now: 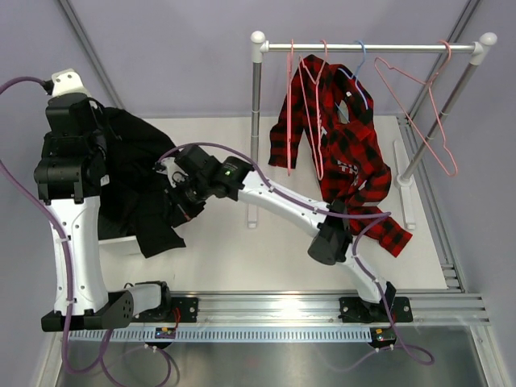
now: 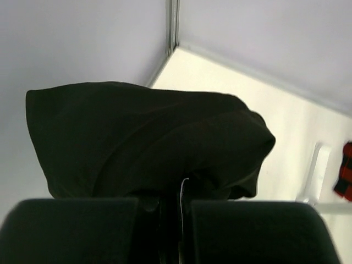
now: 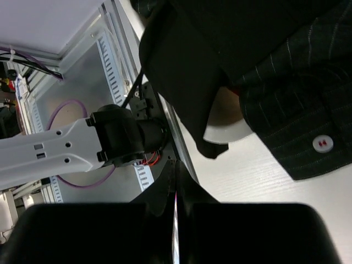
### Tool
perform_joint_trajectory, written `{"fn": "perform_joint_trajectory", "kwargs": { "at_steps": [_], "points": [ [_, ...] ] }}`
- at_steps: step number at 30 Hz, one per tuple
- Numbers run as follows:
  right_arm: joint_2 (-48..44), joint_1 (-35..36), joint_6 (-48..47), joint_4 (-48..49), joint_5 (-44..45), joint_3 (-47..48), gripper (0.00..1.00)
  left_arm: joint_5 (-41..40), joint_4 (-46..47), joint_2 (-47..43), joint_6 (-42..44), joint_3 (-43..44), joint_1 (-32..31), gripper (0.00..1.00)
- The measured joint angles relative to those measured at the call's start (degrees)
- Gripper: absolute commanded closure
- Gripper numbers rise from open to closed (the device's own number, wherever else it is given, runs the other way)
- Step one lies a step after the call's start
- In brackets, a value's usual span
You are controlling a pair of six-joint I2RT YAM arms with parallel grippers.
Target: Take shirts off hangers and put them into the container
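My left gripper is raised at the far left and shut on the plain black shirt. In the left wrist view the black shirt bunches just past the closed fingers. It drapes down over the white container. My right gripper is shut with nothing between its fingers, beside the shirt's hanging hem. A charcoal pinstriped shirt lies over the container rim. The red-and-black check shirt hangs on wire hangers from the rail.
The white-and-grey rail stands at the back right on two posts. An empty pink hanger and a blue hanger hang from it. The right arm stretches leftward across the table. The left arm's base is close by.
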Motion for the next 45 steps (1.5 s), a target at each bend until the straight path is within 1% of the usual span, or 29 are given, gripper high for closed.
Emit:
{"fn": "perform_joint_trajectory", "kwargs": {
  "at_steps": [3,4,5,6,7,8,12,14,18,19,20,21,22,23,24,29,32,35,38,42,45],
  "points": [
    [2.7,0.0,-0.1,-0.2,-2.0,3.5,1.00,1.2,-1.1,-0.5,-1.2,-4.2,0.0,1.00],
    [3.1,0.0,-0.1,0.1,-3.0,4.2,1.00,1.7,-1.5,-0.5,-1.6,-5.2,0.0,0.97],
    [3.3,0.0,-0.1,0.4,-4.0,4.5,1.00,2.1,-1.7,-0.5,-2.2,-6.0,0.0,0.75],
    [3.3,0.0,-0.2,0.7,-4.6,4.6,1.00,2.4,-2.1,-0.5,-2.6,-6.5,0.0,0.57],
    [3.3,0.0,-0.3,1.0,-4.9,4.6,1.00,2.6,-2.6,-0.5,-2.6,-6.6,0.0,0.45],
    [3.3,0.1,-0.3,1.3,-5.0,4.6,1.00,2.6,-3.0,-0.5,-3.0,-6.7,0.0,0.28],
    [2.2,0.2,-0.7,3.3,-4.2,0.9,1.00,1.5,-3.7,-0.7,-3.8,-7.4,0.6,0.06],
    [0.4,0.3,-0.7,3.2,-2.9,-2.6,1.00,0.9,-4.6,-0.3,-4.0,-7.5,1.7,0.05],
    [-5.7,0.3,-0.7,2.5,1.9,-8.3,1.00,-0.6,-5.0,0.3,-4.9,-8.1,4.2,0.14],
    [-8.5,0.3,-0.7,2.1,3.4,-9.7,1.00,-0.7,-5.0,-0.1,-5.2,-8.5,4.5,0.25],
    [-11.4,0.3,-0.7,1.4,4.7,-10.8,1.00,-0.5,-4.8,-0.7,-5.5,-9.1,4.6,0.30],
    [-13.9,0.3,-0.7,1.0,5.9,-11.3,1.00,-0.2,-4.8,-1.6,-5.8,-9.7,4.6,0.39],
    [-17.3,0.3,-0.7,0.8,7.5,-12.0,1.00,0.6,-4.5,-2.6,-6.1,-10.4,4.7,0.66],
    [-20.9,0.3,-0.7,0.5,9.0,-12.5,1.00,1.5,-4.4,-4.0,-6.7,-11.5,4.6,0.84],
    [-24.5,0.3,-0.7,0.2,10.4,-13.1,1.00,2.7,-4.3,-5.6,-7.0,-12.5,4.7,1.00],
    [-40.8,0.4,-1.1,0.1,16.3,-18.1,1.00,8.3,-2.9,-14.0,-7.4,-21.8,4.7,1.00],
    [-47.2,0.4,-1.1,-0.5,18.8,-21.2,1.00,10.9,-3.0,-15.2,-7.8,-26.9,4.7,1.00],
    [-50.6,0.4,-1.1,-1.4,20.2,-23.6,1.00,13.9,-2.5,-13.6,-8.2,-32.8,4.7,1.00],
    [-53.6,0.4,-0.9,-1.9,20.7,-26.5,1.00,14.9,-2.5,-9.6,-8.2,-37.4,4.7,1.00],
    [-58.5,0.4,-0.5,-2.5,21.0,-29.5,1.00,14.5,-1.6,-5.3,-8.2,-42.1,4.7,1.00],
    [-62.5,0.4,-0.4,-2.6,21.3,-30.1,1.00,14.3,-1.7,-1.8,-8.8,-43.0,4.5,1.00]
  ]
}}
